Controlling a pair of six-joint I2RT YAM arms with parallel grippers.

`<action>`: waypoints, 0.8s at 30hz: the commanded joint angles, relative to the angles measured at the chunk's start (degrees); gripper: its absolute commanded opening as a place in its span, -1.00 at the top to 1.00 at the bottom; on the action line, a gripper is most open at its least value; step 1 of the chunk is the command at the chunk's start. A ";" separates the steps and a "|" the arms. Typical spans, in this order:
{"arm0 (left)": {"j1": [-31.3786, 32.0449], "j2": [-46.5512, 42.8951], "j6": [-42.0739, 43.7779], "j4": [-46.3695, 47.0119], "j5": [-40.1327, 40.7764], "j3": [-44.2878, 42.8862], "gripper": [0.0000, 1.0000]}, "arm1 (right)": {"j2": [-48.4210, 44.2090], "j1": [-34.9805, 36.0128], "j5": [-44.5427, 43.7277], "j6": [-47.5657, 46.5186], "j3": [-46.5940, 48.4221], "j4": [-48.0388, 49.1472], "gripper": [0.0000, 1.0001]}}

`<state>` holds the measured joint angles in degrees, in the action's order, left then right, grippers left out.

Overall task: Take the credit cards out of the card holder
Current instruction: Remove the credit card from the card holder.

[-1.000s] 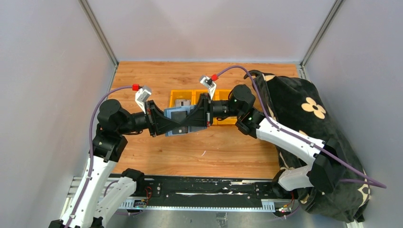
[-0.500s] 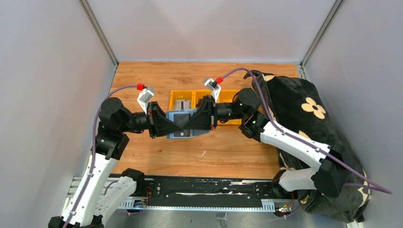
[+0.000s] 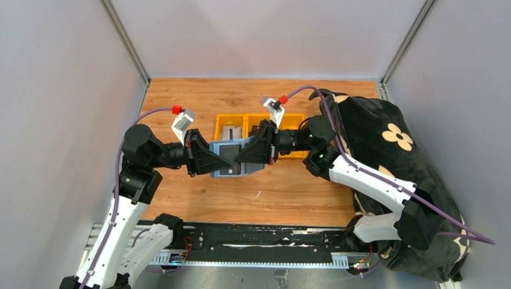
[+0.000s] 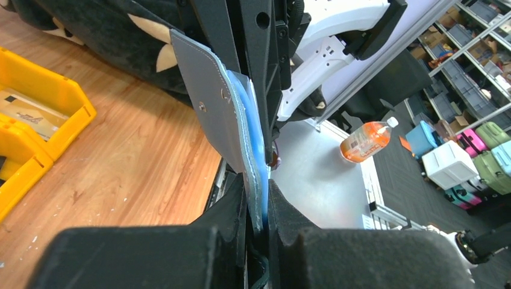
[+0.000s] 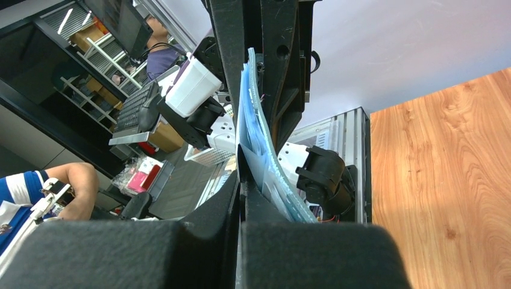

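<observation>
At the bottom of the top view the two arms rise from their bases and bend toward each other over the wooden worktop (image 3: 271,192). They meet a little left of the frame's centre. There the card holder (image 3: 225,146) is held between them, off the wood, with its broad face turned up.

The left claw (image 3: 231,163) comes in from the left side of that view. In its own wrist view its two fingers stand almost together at the lower middle of the frame and clamp one end of the holder. From the fingers a slate-grey flap (image 4: 208,102) with two small studs goes up toward the centre. Light blue leaves (image 4: 253,141) lie tight against the right side of this flap.

The right claw (image 3: 237,159) comes in from the right side and takes the opposite end. In the right wrist view its fingers are pressed fully together at the lower middle of the frame, on the thin edge of the holder's pale blue leaves. Whether one of the credit cards is among what they pinch, I cannot tell.

Behind the holder, in the upper middle of the top view, yellow bins (image 3: 231,120) stand in a row on the worktop. At the right side of the frame a black cloth (image 3: 385,138) with cream flowers lies over the worktop's edge.
</observation>
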<state>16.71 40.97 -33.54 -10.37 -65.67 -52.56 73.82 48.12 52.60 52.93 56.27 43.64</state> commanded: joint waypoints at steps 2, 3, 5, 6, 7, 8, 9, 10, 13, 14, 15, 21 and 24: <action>0.17 0.06 -0.56 -0.29 -1.54 -2.03 0.97 | -2.92 -1.26 2.93 1.10 -1.33 4.93 1.00; 0.17 0.25 -0.73 -0.27 -1.56 -2.17 0.96 | -3.45 -1.35 3.13 0.78 -1.72 4.72 1.00; 0.17 0.47 -0.90 -0.44 -1.57 -2.19 0.93 | -4.28 -1.53 3.25 0.33 -2.16 4.19 1.00; 0.17 0.57 -0.91 -0.53 -1.57 -2.20 0.92 | -4.70 -1.60 3.36 0.07 -2.33 3.91 1.00; 0.17 0.60 -0.98 -0.60 -1.55 -2.20 0.90 | -5.00 -1.62 3.53 -0.19 -2.53 3.42 1.00; 0.17 0.70 -1.02 -0.55 -1.41 -2.26 0.89 | -5.41 -1.62 3.59 -0.46 -2.73 3.07 1.00; 0.17 0.71 -1.08 -0.65 -1.32 -2.43 0.87 | -5.92 -1.70 3.63 -0.84 -3.03 2.73 1.00; 0.17 0.78 -1.09 -0.76 -1.23 -2.54 0.83 | -6.23 -1.70 3.58 -1.10 -3.09 2.08 1.00; 0.17 1.08 -1.09 -0.95 -1.12 -2.76 0.77 | -7.20 -1.80 3.69 -2.44 -3.08 0.41 1.00; 0.17 1.09 -1.09 -0.94 -0.98 -2.87 0.77 | -7.46 -1.80 3.74 -2.80 -3.02 -0.17 1.00; 0.17 1.08 -1.09 -0.90 -0.81 -2.89 0.81 | -7.65 -1.80 3.84 -3.46 -2.82 -1.09 1.00; 0.12 1.32 2.21 -3.79 1.32 -4.12 1.00 | -9.78 -2.13 3.68 -8.52 -2.08 -10.02 1.00; 0.16 2.09 11.16 -11.54 4.32 -7.26 1.00 | -10.94 -3.97 3.74 -11.67 -0.87 -15.68 1.00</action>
<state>17.06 42.19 -32.14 -14.04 -65.98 -55.55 65.49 46.26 53.87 46.13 53.49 34.65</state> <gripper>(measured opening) 0.073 0.007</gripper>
